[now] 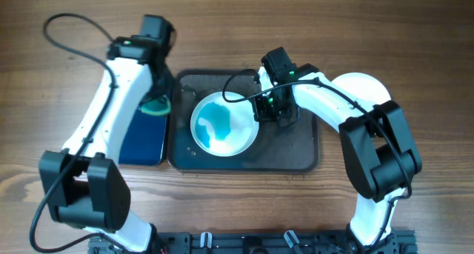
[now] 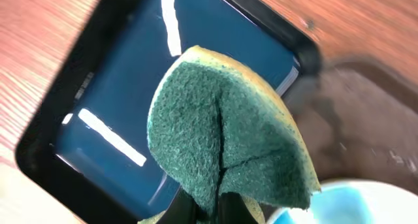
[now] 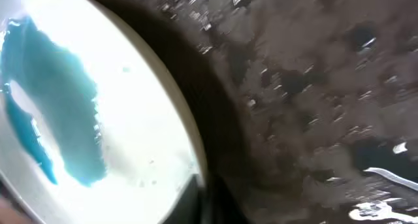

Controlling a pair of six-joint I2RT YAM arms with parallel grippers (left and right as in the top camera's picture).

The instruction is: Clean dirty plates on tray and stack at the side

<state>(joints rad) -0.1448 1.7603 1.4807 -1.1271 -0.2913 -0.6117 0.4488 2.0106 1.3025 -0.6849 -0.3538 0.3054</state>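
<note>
Sponge (image 2: 222,132) up, plate (image 1: 224,124) just to its right.
Left gripper (image 2: 208,208) clamped on the folded sponge over the small blue tray (image 2: 124,100). Smeared plate sits on the big tray (image 1: 296,154), nearer the left arm. Right gripper (image 1: 272,115) looks pinched on the plate's right rim.

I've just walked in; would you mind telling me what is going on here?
The left claw holds a folded green sponge above the small blue tray. One white plate with a teal smear lies on the big dark tray, not yet wiped. The right claw is at that plate's right rim; whether it grips is unclear. Another white plate sits further right, partly hidden.
</note>
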